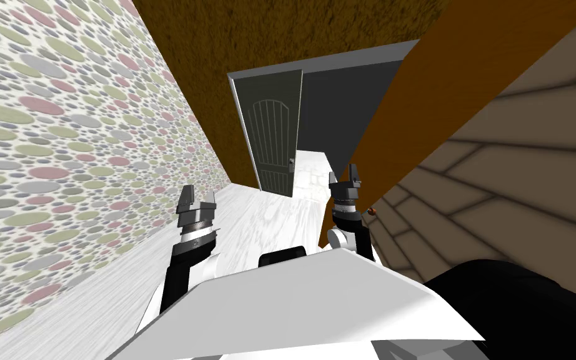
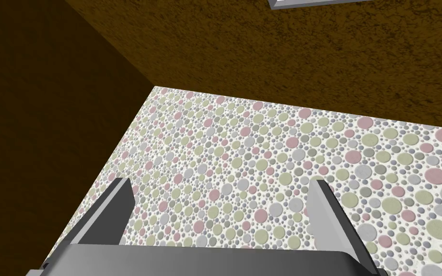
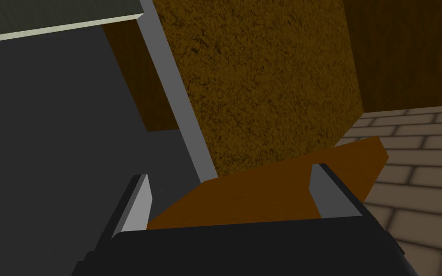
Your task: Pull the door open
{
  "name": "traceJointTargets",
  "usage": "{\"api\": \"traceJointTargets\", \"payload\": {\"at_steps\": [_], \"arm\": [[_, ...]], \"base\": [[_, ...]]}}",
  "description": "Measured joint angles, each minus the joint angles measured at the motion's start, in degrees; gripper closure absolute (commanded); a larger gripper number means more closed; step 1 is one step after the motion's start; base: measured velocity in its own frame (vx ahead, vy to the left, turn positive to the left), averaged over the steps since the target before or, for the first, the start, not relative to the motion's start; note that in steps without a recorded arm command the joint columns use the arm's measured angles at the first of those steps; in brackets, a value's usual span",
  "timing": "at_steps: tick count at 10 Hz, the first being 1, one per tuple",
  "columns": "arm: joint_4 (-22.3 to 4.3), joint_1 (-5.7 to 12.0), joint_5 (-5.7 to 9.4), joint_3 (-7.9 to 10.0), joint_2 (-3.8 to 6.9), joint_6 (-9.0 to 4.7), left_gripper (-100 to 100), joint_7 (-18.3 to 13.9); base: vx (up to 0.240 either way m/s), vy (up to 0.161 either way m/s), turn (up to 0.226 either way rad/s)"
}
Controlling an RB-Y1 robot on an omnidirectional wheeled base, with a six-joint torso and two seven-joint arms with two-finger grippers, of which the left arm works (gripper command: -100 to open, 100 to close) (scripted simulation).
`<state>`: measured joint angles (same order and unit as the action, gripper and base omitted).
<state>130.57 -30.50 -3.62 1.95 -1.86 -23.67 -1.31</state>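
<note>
**Door standing part-open at the corridor's far end, both grippers spread wide**

Head view: the dark grey-green door (image 1: 271, 140) is standing at the far end of the white floor (image 1: 262, 219). It is swung partway out of its grey frame (image 1: 343, 59), and its handle (image 1: 291, 164) is sitting on the edge that faces the opening. A dark grey area is showing through the opening beside it. The left gripper (image 1: 199, 191) is hanging over the floor near the dotted wall (image 1: 62, 137), well short of the door. The right gripper (image 1: 344, 174) is rising just beside an orange-brown slab (image 1: 418, 106) that is running along the floor's right edge, against a tan brick-patterned wall (image 1: 518, 162). Neither gripper is touching the door.

Left wrist view: the fingers (image 2: 112, 211) are standing wide apart and holding nothing. They are pointing at the dotted wall where it is meeting a brown textured surface (image 2: 287, 57).

Right wrist view: the fingers (image 3: 329, 194) are likewise spread wide and empty, with the orange-brown slab lying across the gap between them. The grey frame and a dark grey plane are showing beyond one finger, the brick-patterned wall beyond the other.
</note>
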Motion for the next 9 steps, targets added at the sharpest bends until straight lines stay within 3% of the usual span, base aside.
{"api": "traceJointTargets", "payload": {"at_steps": [5, 9], "arm": [[-5.9, 3.22, 0.27, 0.31, 2.61, 0.55, -100, 0.1], [-10.5, 6.14, 0.32, 0.44, 3.73, 1.17, -100, 0.5]], "base": [[0.155, 0.014, -0.099], [0.103, 0.01, -0.087]]}}
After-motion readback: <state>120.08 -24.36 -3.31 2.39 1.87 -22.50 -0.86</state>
